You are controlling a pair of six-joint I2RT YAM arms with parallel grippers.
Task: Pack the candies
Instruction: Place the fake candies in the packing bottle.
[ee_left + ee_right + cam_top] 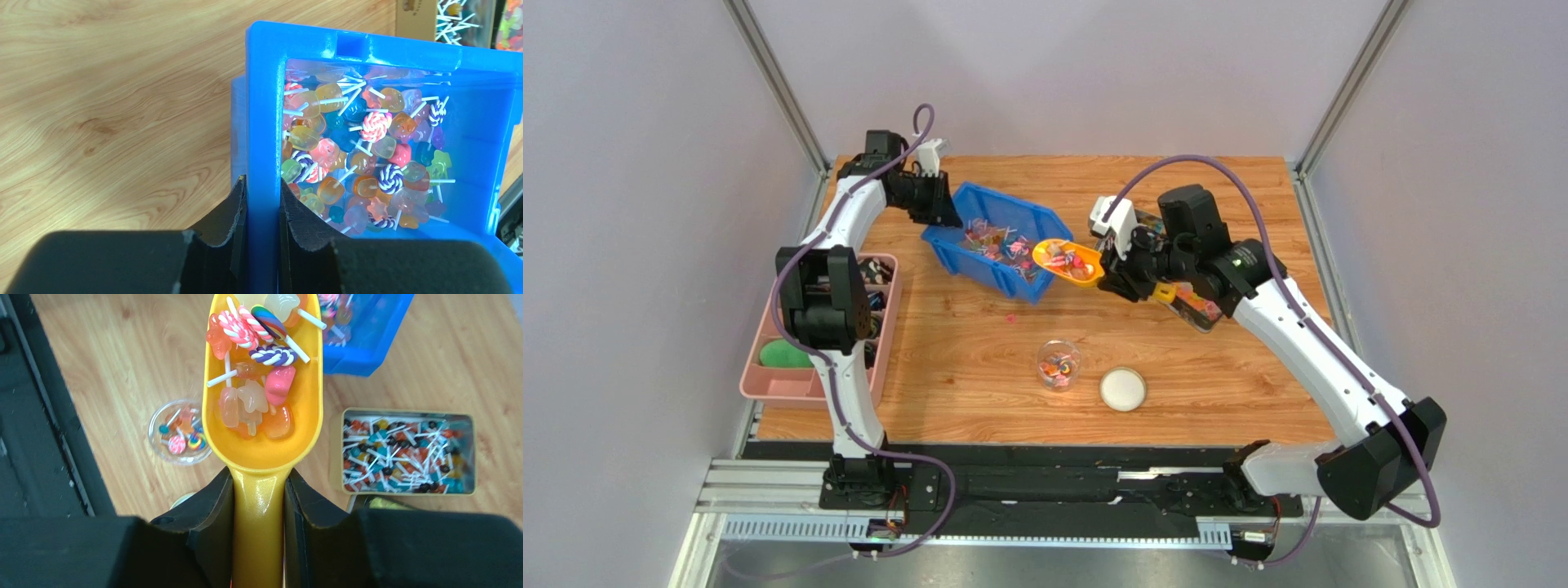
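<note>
Right wrist view: the handle of the yellow scoop point(258, 454) is clamped by the right tool point(259, 484), with candies point(251, 404) heaped in its bowl over the surface point(123, 367). More candies are held in the blue bin point(264, 110), whose wall is pinched by the left tool point(263, 196).

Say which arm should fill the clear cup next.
Likely right. The right gripper holds the yellow scoop, loaded with candies; the left gripper is clamped on the blue bin wall.

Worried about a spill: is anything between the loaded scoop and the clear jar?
Nothing visible does: just table between the yellow scoop and the jar, which stands uncovered, its white lid beside it.
</note>
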